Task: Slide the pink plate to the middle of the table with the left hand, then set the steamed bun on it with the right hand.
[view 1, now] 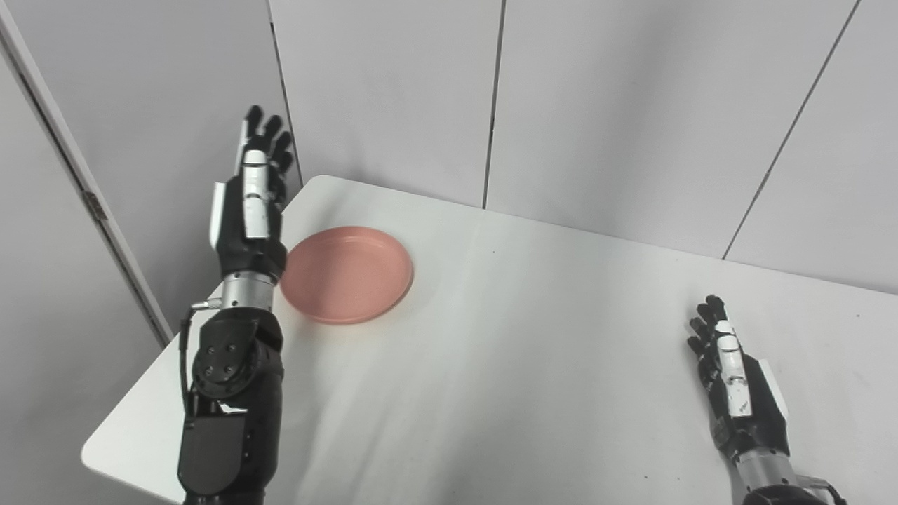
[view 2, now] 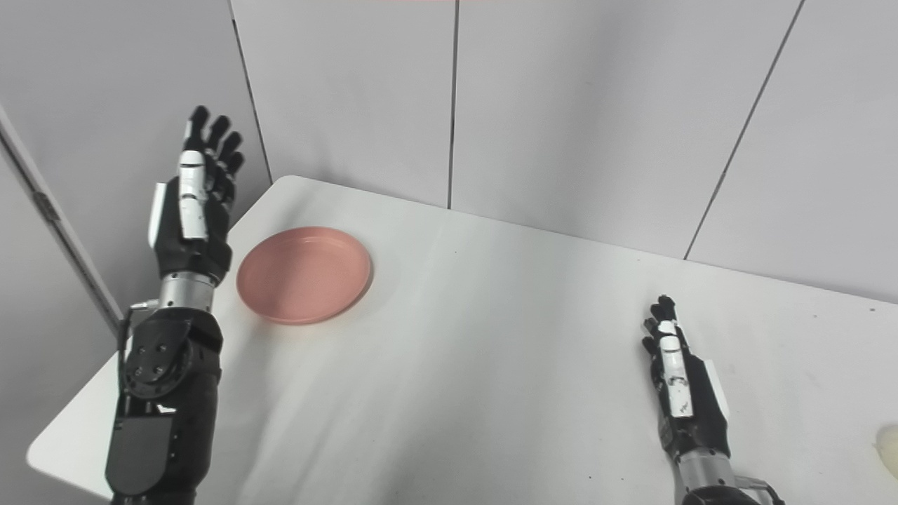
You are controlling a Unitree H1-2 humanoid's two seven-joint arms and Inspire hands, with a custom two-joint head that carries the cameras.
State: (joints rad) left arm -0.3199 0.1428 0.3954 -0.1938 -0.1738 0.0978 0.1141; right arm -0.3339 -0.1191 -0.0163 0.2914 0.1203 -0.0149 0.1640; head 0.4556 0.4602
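The pink plate (view 1: 347, 273) lies empty on the white table (view 1: 533, 337) near its far left corner. My left hand (view 1: 251, 196) is open, fingers straight up, raised just left of the plate and not touching it. My right hand (view 1: 733, 382) is open and empty, low over the table at the near right. A pale rounded thing, probably the steamed bun (view 2: 888, 449), shows only at the right edge of the right eye view, to the right of my right hand (view 2: 679, 382).
Grey wall panels (view 1: 596, 105) stand right behind the table's far edge. The table's left edge (view 1: 161, 379) runs beside my left forearm. The bare tabletop stretches between the plate and my right hand.
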